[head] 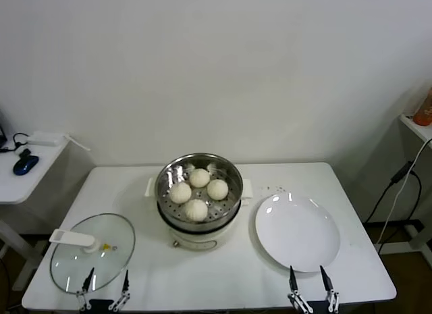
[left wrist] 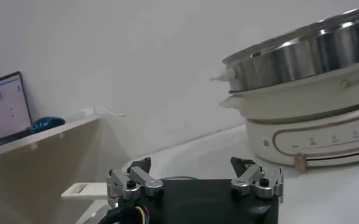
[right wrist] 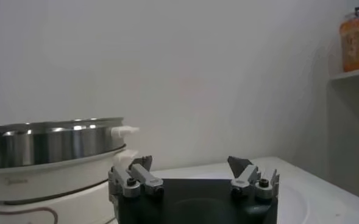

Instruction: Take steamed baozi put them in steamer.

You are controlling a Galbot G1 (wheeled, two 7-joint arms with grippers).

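The steel steamer point(head: 162, 187) stands on its white base at the table's middle. Several cream-white baozi point(head: 196, 209) lie in its perforated basket. My left gripper point(head: 106, 281) is open and empty at the front left table edge, over the glass lid's near rim. My right gripper point(head: 310, 279) is open and empty at the front right edge, by the white plate's near rim. The steamer's side shows in the left wrist view point(left wrist: 307, 61) and the right wrist view point(right wrist: 45, 143). The left gripper point(left wrist: 193, 165) and the right gripper point(right wrist: 190, 163) hold nothing.
A glass lid point(head: 74, 260) with a white handle lies at the front left. A bare white plate point(head: 297, 231) lies at the right. A side table with a blue mouse point(head: 25, 165) stands to the left. A shelf with an orange bottle point(head: 424, 110) is at the right.
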